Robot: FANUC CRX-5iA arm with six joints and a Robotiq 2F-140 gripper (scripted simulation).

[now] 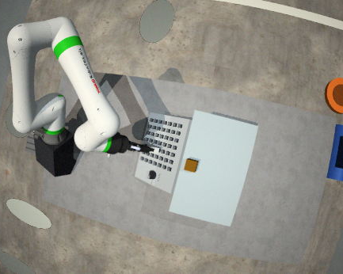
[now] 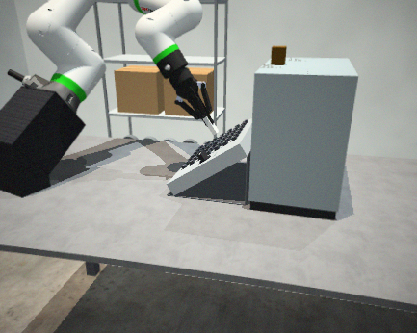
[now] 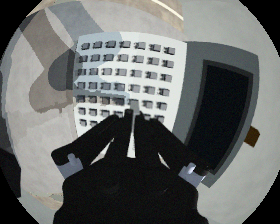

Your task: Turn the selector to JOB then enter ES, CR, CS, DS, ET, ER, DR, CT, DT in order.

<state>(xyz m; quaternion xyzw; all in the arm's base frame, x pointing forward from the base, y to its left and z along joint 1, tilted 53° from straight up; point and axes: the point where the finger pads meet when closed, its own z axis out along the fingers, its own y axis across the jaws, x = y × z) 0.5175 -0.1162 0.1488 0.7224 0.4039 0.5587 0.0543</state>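
A FANUC arm draws its Robotiq gripper (image 1: 153, 150) (image 2: 212, 128) (image 3: 134, 107) up and back from the sloping keypad (image 1: 141, 172) (image 2: 203, 173) (image 3: 179, 75), fingers pressed together and pinching a pale stick that juts out past them, its tip over the key field. The keypad leans in front of a pale cabinet (image 1: 222, 166) (image 2: 301, 140) (image 3: 195, 59) topped by an amber block (image 1: 191, 165) (image 2: 278, 55) (image 3: 251, 136). The dark selector (image 1: 152, 174) (image 2: 203, 155) sits on the panel below the rows of keys, its setting too small to read; the wrist view does not show it. The work in hand appears to be key pressing, most likely a trial in TEACH to learn which key the machine really enters, though JOB entry cannot be ruled out. No lit key can be made out with certainty; a bright patch by the tip in the top view may be only the tip itself. Contact with a key cannot be confirmed. If this is TEACH, the next move calls for a straight, short press on a single key, then a lift clear so that any light can be read against its printed name. The nine-key sequence should wait until the pattern is known and the selector is turned to JOB, where brushing a neighboring key could spoil the order.
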